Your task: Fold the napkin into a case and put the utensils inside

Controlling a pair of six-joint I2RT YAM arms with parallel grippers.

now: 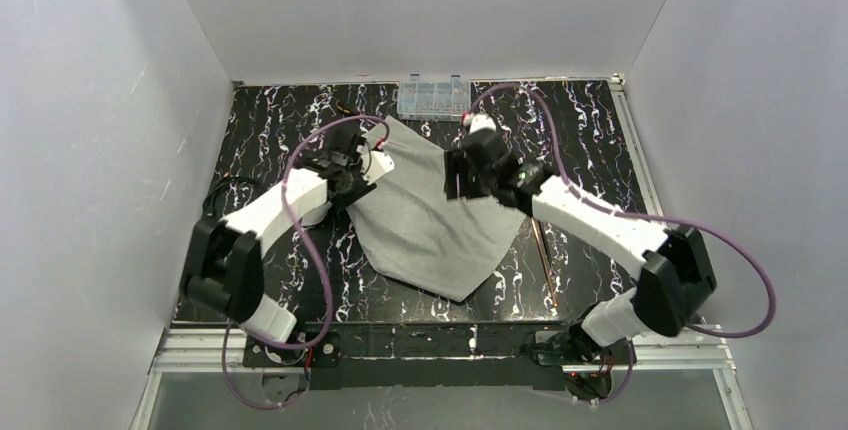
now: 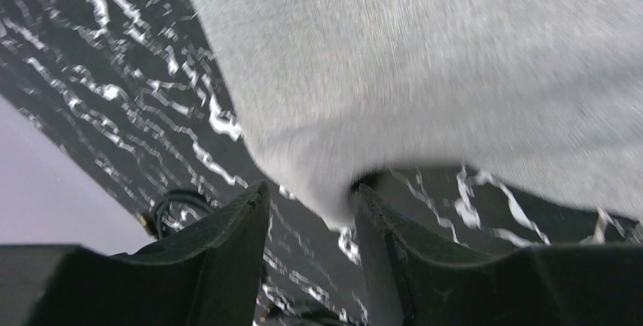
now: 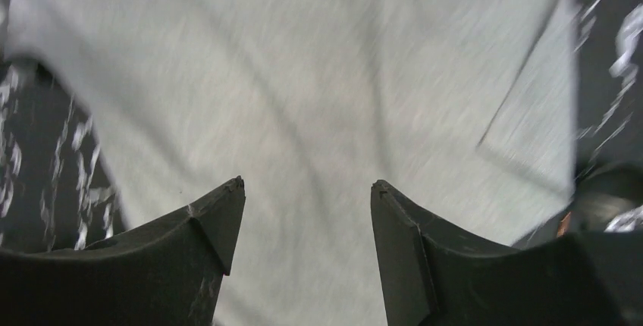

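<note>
Napkin [image 1: 430, 220] lies spread and rumpled mid-table [image 1: 270, 120]. We see our left gripper [image 2: 311, 188] with jaws apart around a raised cloth corner, and our right gripper [image 3: 308, 182] over the cloth, jaws apart and empty. Utensils [image 1: 546, 260] lie beside its right edge.

One napkin [image 1: 430, 220], one clear compartment box [image 1: 433, 97], and perhaps two thin copper utensils [image 1: 548, 270], hard to separate.
</note>
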